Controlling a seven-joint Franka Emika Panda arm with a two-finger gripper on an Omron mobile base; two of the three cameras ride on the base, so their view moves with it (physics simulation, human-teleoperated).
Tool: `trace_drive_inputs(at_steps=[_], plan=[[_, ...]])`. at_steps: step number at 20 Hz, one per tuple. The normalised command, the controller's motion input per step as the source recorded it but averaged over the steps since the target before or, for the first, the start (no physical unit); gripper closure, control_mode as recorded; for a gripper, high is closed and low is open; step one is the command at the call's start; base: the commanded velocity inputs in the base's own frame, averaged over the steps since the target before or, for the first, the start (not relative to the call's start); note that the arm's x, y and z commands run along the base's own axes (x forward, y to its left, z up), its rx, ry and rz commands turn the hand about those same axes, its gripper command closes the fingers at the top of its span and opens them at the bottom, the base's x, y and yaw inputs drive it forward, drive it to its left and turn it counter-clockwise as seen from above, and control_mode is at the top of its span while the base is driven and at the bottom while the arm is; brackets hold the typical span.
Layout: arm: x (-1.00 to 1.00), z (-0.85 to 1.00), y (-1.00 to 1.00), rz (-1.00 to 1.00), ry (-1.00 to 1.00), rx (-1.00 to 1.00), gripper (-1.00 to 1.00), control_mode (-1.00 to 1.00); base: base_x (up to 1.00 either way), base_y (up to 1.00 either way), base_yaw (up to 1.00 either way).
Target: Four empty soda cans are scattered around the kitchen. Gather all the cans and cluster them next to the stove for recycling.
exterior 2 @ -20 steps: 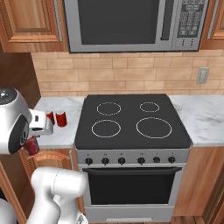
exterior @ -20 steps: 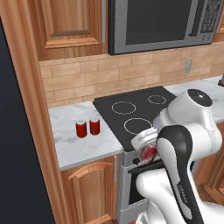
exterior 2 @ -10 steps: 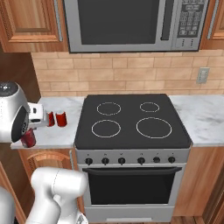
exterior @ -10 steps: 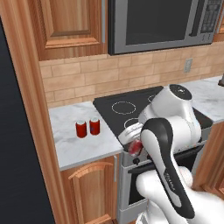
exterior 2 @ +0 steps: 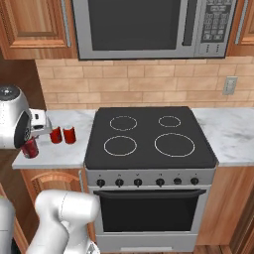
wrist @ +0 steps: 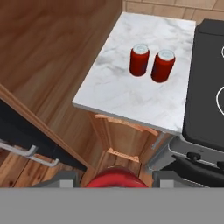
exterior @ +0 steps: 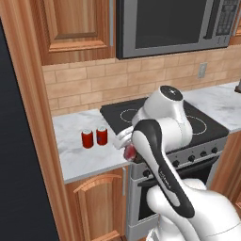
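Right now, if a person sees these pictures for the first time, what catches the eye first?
Two red soda cans stand close together on the marble counter left of the black stove. The gripper holds a third red can near the counter's front left corner.

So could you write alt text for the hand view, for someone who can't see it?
Looking down from the robot's hand: two upright red soda cans stand close together on a white marble counter, beside the black stove. A third red can sits between the gripper fingers at the bottom edge, above the wooden floor.
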Motion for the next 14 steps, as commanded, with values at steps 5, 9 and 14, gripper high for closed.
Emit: trace_drive_inputs(at_steps=[5,9,14], plan=[[0.44,-0.26,0.11,0.04,-0.02,0.00,1.00,-1.00,0.00,0.00,0.00],[0.38,-0.39,0.07,0.04,-0.01,-0.01,1.00,-1.00,0.00,0.00,0.00],[0.38,-0.31,0.18,0.04,-0.01,-0.02,1.00,-1.00,0.00,0.00,0.00]])
